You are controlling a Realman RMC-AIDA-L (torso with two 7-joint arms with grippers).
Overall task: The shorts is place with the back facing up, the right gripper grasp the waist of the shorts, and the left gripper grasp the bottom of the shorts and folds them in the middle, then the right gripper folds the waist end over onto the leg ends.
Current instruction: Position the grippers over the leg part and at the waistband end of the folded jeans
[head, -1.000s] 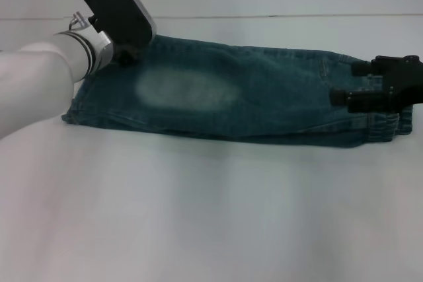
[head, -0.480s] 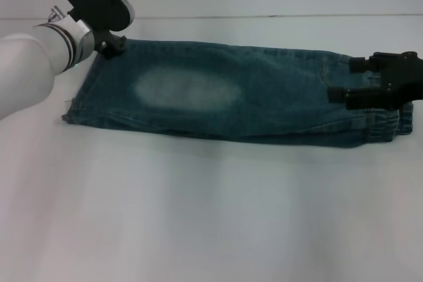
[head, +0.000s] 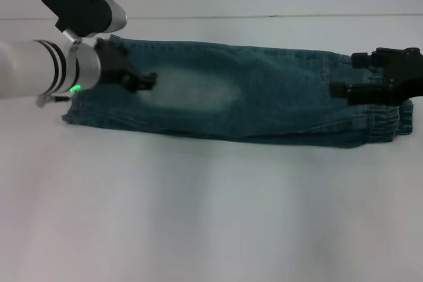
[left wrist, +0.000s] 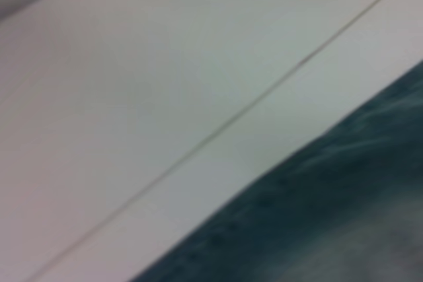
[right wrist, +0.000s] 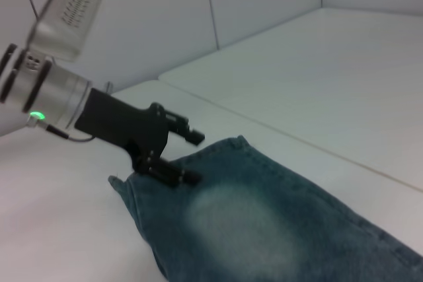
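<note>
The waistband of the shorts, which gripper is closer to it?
Right. The right gripper hovers at the waistband; the left gripper is at the shorts' opposite, leg end.

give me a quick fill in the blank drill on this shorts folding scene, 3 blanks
1. The shorts lie folded lengthwise on the white ____.
2. The wrist light beside the left end effector glows ____.
3. The right end effector is at the ____ end of the shorts.

Missing words: table; green; waist
</note>
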